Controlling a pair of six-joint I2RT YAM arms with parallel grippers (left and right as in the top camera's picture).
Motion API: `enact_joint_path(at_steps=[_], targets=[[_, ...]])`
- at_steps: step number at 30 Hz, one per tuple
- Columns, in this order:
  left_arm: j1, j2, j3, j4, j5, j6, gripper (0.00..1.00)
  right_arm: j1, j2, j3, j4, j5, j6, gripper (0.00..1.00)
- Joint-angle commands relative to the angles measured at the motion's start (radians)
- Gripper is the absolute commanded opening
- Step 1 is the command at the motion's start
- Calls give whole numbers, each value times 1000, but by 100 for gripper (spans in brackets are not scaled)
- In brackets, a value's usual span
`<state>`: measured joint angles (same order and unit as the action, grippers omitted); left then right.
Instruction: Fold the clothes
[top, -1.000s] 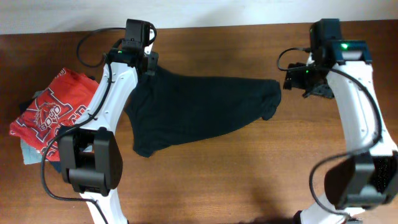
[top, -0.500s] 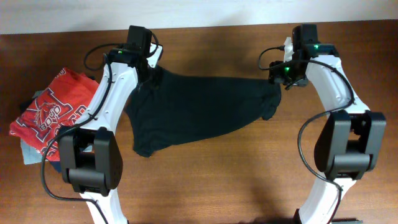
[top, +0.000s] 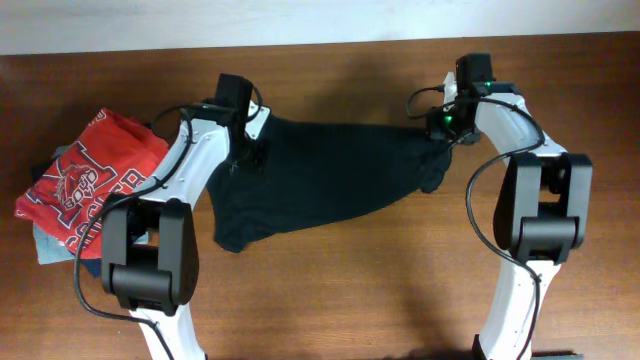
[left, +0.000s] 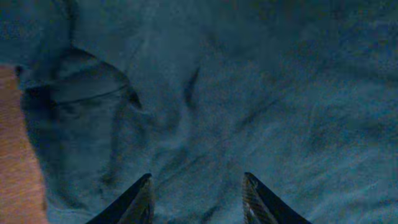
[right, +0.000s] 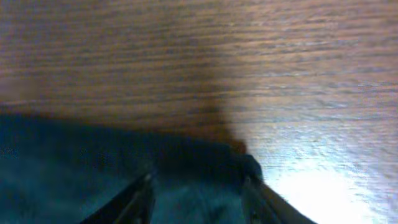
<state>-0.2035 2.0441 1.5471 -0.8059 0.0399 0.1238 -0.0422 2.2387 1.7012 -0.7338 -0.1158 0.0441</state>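
Overhead view of a brown wooden bench (top: 350, 290) with the clothes (top: 320, 180), a plain near-black garment, spread loosely across the middle and far part, with its lower corner trailing towards the near left. The left claw (top: 248, 152) is down over the garment's far left end. In its wrist view, the left claw (left: 198, 199) has its fingers standing apart over wrinkled fabric, and nothing is visibly pinched between them. The right claw (top: 445, 125) is at the garment's far right corner. In the right wrist view, its fingers (right: 144, 190) are also apart and straddle the cloth's edge where it meets bare wood. A red shirt with white lettering (top: 85, 180) lies on a grey garment (top: 45, 245) at the left edge, well apart from the work. This looks like the moment of taking hold of both ends before a fold. To do it well, each claw should probably press low enough to catch the fabric rather than skim it. The right claw needs to bite inside the hem, since it sits very near the edge and could slip off. Both claws should then lift evenly so the cloth stays taut and does not bunch.
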Motion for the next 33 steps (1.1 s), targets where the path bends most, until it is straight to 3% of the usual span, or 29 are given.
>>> enact_joint_path(at_steps=[1,5,8,16,17,19,20,27,29,33], targets=[[-5,6,-48,15,17,5,45,2,14,-7,21,-13,-2,38],[-15,5,-95,30,17,5,45,2,14,-7,41,-21,-2,22],[-16,5,-129,36,17,5,45,2,14,-7,51,-24,-3,4],[-18,5,-193,53,17,4,46,-12,-31,47,31,-21,-7,4],[-18,5,-198,55,17,5,46,-13,-32,51,24,-21,-7,8],[-18,5,-208,61,17,5,46,-14,-32,51,10,-20,-7,41],[-18,6,-210,63,17,4,47,-14,-26,51,4,-19,-8,47],[-18,6,-225,84,17,5,52,-16,34,24,5,-21,-6,49],[-18,6,-225,84,17,5,53,-16,51,23,3,-32,-7,41],[-18,5,-225,85,17,5,53,-16,53,29,7,-51,-7,11]])
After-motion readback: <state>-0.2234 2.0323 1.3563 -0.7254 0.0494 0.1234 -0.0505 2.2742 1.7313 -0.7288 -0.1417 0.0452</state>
